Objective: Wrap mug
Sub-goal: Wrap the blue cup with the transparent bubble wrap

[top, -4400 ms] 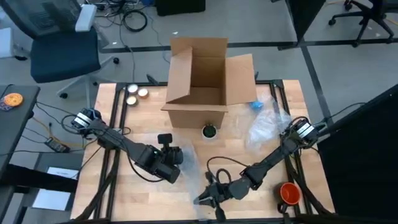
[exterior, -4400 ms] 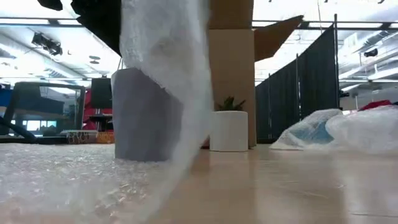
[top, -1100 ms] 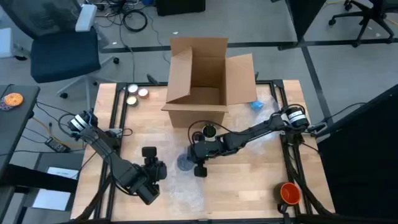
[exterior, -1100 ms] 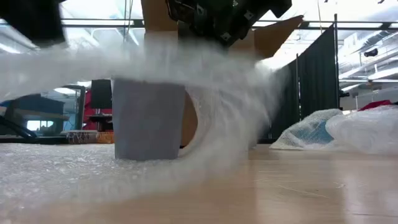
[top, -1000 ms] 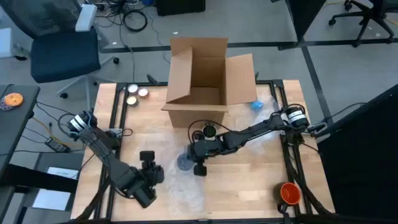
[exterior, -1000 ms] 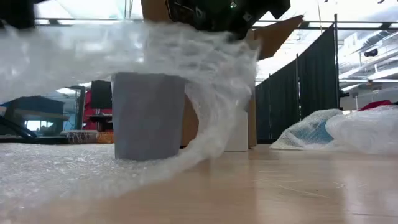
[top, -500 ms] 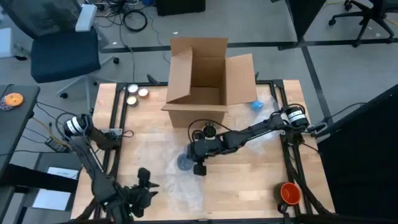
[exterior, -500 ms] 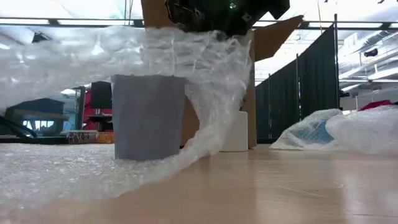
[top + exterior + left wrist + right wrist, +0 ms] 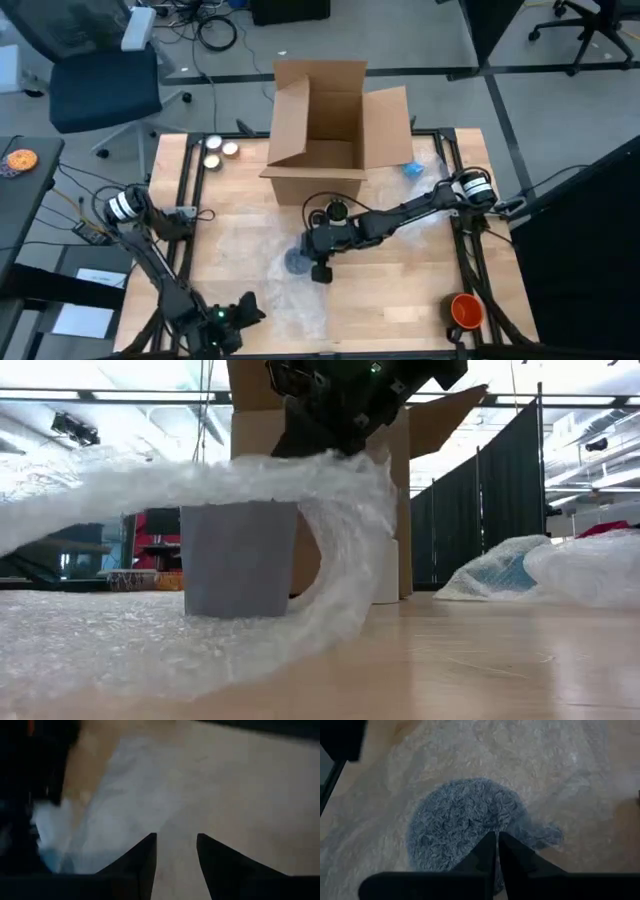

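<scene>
A grey-blue mug point(image 9: 238, 560) stands upright on a bubble wrap sheet point(image 9: 262, 275) in the middle of the table. Part of the sheet is folded over the mug's top point(image 9: 200, 480). My right gripper point(image 9: 335, 435) hangs just above the mug's rim, shut on the wrap; the right wrist view shows the mug point(image 9: 465, 825) through the wrap below it. My left gripper point(image 9: 235, 318) is open at the table's near left edge, clear of the mug, with the sheet's edge point(image 9: 115, 805) ahead of it. My right gripper pinches a gathered fold of the bubble wrap point(image 9: 350, 460) between its two shut fingers point(image 9: 512, 857), coming from above and pointing down. From the hold the wrap lies across the mug's top toward one side. On the other side it curves down slack to the table point(image 9: 330, 610).
An open cardboard box point(image 9: 320, 130) stands behind the mug, with a small white plant pot point(image 9: 336, 211) in front of it. Loose bubble wrap point(image 9: 430, 195) lies at the right, an orange object point(image 9: 465, 310) at the near right corner, and two small round tins point(image 9: 220, 148) at the far left.
My left gripper has drawn back from beside the mug toward the table's near left edge. The part of the wrap that stood raised on that side has sunk and now lies lower across the mug's top. My right gripper has kept its hold above the mug.
</scene>
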Robot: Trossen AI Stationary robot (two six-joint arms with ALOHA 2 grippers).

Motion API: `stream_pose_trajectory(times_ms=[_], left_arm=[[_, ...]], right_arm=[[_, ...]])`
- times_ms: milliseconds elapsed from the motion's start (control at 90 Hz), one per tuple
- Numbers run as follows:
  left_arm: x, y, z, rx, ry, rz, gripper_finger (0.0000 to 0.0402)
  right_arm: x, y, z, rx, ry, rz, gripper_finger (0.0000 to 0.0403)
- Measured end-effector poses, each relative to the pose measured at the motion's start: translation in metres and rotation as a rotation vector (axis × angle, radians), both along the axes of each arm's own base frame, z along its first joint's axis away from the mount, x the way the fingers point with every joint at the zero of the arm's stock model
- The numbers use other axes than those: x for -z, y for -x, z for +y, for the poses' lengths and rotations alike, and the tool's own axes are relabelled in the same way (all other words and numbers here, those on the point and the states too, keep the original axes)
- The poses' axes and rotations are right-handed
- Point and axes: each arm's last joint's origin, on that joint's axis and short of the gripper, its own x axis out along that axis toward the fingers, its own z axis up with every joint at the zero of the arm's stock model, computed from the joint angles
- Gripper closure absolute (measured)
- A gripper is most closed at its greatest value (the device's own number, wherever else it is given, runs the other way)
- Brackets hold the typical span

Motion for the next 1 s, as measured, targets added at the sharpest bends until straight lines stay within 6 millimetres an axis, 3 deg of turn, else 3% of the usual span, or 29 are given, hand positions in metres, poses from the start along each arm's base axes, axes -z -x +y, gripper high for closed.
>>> stream_pose_trajectory(times_ms=[211, 400, 733, 822, 1000], left_arm=[[0.029, -0.015, -0.019, 0.032, -0.11, 0.031, 0.0275], [0.028, -0.023, -0.031, 0.058, -0.069, -0.046, 0.0275], [0.039, -0.033, -0.028, 0.072, -0.127, -0.042, 0.0279], [0.04, -0.036, -0.029, 0.066, -0.115, -0.066, 0.03], [0.037, -0.038, -0.027, 0.002, -0.204, -0.174, 0.0383]], right_arm=[[0.0, 0.0, 0.0, -0.001, 0.0, 0.0, 0.0403], [0.0, 0.0, 0.0, -0.002, -0.001, 0.0, 0.0403], [0.0, 0.0, 0.0, -0.003, -0.001, 0.0, 0.0403], [0.0, 0.0, 0.0, -0.004, -0.001, 0.0, 0.0403], [0.0, 0.0, 0.0, -0.006, -0.002, 0.0, 0.0403]])
